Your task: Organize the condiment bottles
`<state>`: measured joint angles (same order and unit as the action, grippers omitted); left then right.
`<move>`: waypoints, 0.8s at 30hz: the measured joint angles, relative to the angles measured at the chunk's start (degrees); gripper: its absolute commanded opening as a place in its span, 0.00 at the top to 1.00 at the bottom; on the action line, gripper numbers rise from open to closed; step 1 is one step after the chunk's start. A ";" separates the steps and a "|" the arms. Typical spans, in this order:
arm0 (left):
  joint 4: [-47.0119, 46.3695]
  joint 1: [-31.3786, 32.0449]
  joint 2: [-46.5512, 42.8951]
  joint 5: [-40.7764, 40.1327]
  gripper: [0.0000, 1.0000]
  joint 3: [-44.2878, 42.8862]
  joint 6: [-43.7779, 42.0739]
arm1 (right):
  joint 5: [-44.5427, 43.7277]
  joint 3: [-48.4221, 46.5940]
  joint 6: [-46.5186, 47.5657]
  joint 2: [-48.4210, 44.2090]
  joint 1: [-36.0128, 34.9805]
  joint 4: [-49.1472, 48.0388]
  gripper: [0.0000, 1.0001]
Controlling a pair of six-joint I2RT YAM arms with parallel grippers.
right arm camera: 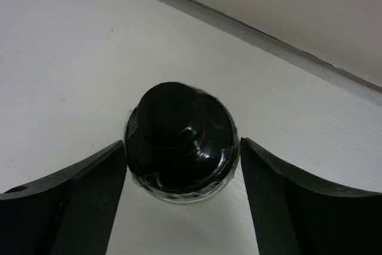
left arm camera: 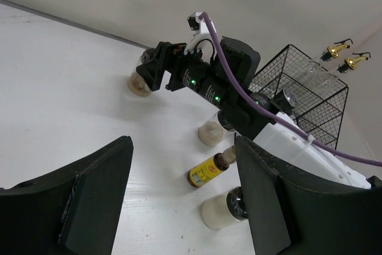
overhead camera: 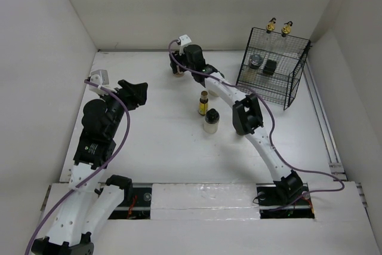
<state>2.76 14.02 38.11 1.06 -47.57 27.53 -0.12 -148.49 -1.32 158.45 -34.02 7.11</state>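
Note:
A squat black-capped jar (right arm camera: pixel 179 138) stands on the white table near the back wall. My right gripper (right arm camera: pixel 182 144) is open around it, one finger on each side, with a thin gap on the right. From above, that gripper (overhead camera: pixel 178 71) is at the back centre. A small yellow bottle (overhead camera: pixel 203 104) and a black-capped jar (overhead camera: pixel 210 120) stand mid-table, and another pale jar (left arm camera: pixel 210 132) sits under the right arm. My left gripper (left arm camera: pixel 184 147) hangs open and empty at the left (overhead camera: pixel 134 92). Two tall glass bottles with gold pourers (overhead camera: pixel 279 27) and two jars (overhead camera: pixel 262 64) are in the rack.
The black wire rack (overhead camera: pixel 295 79) stands at the back right. White walls close the table at the left, back and right. The right arm stretches diagonally across the middle, over the loose bottles.

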 measured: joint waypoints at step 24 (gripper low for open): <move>-0.04 0.00 -0.46 0.04 0.35 0.02 -0.04 | 9.35 28.26 -0.61 -32.85 -0.20 -15.30 0.44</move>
<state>2.72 14.02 37.65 1.10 -47.55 27.49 9.23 -120.22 -1.93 125.60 -34.22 -8.19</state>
